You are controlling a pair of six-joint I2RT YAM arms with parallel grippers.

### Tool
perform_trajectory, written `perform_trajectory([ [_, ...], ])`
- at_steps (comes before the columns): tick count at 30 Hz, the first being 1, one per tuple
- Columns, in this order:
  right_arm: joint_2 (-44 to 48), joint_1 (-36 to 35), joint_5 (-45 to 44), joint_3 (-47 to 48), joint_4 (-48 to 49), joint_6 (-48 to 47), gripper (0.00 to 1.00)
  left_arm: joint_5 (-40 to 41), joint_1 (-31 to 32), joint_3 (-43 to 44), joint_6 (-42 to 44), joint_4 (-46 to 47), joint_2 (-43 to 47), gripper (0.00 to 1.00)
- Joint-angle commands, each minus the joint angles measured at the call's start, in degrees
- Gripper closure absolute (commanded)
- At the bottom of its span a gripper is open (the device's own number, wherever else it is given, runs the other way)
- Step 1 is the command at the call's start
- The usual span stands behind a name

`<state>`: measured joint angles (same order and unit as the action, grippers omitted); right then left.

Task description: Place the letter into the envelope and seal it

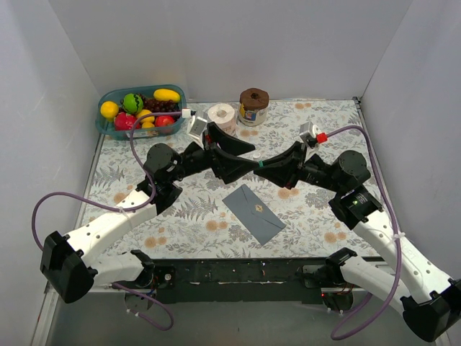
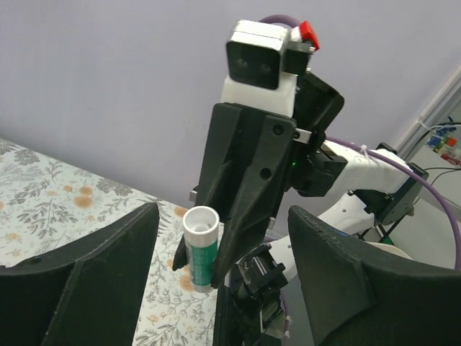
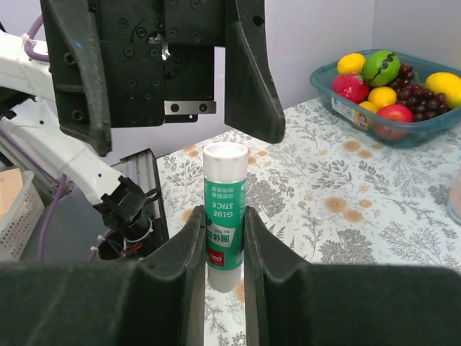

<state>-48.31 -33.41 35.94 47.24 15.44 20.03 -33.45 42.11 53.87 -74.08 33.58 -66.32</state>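
The dark grey envelope point(image 1: 253, 213) lies flat near the table's front middle, flap shut and gold seal up. The letter is out of view. Above the table's middle, both grippers meet tip to tip. My right gripper point(image 3: 225, 223) is shut on a green-and-white glue stick point(image 3: 225, 209), which it holds upright by the middle. In the left wrist view the glue stick point(image 2: 201, 249) sits between the right gripper's dark fingers point(image 2: 241, 216). My left gripper point(image 2: 223, 238) is open, its jaws standing wide on either side of the stick and apart from it.
A teal bin of toy fruit point(image 1: 140, 108) stands at the back left, with a toilet paper roll point(image 1: 222, 114) and a brown-lidded jar point(image 1: 253, 106) to its right. A small white cap point(image 1: 257, 154) lies on the floral cloth under the grippers. White walls close in three sides.
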Motion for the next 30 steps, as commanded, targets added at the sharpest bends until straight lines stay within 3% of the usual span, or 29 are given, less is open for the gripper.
perform_trajectory([
  [1,0.1,1.0,4.4,-0.2,7.2,4.0,0.99,-3.7,-0.2,0.7,-0.8,2.1,0.1,0.32],
  [13,0.2,1.6,5.8,-1.2,8.5,5.0,0.99,-3.7,-0.2,1.8,-1.2,1.4,-3.0,0.39],
  [18,-0.5,1.6,6.0,-1.5,8.8,5.2,0.99,-3.7,-0.2,3.2,-1.6,2.1,-3.9,0.49],
  [25,-0.6,1.5,5.7,-2.3,8.6,4.8,0.99,-4.3,-0.2,4.4,-2.4,3.5,-5.0,0.51],
  [29,-0.3,1.6,5.5,-2.4,8.4,4.6,0.99,-5.7,-0.2,4.4,-3.2,4.0,-5.7,0.64],
  [30,-0.3,1.6,5.3,-2.5,8.3,4.6,0.99,-6.1,-0.2,4.3,-3.3,4.2,-6.1,0.75],
])
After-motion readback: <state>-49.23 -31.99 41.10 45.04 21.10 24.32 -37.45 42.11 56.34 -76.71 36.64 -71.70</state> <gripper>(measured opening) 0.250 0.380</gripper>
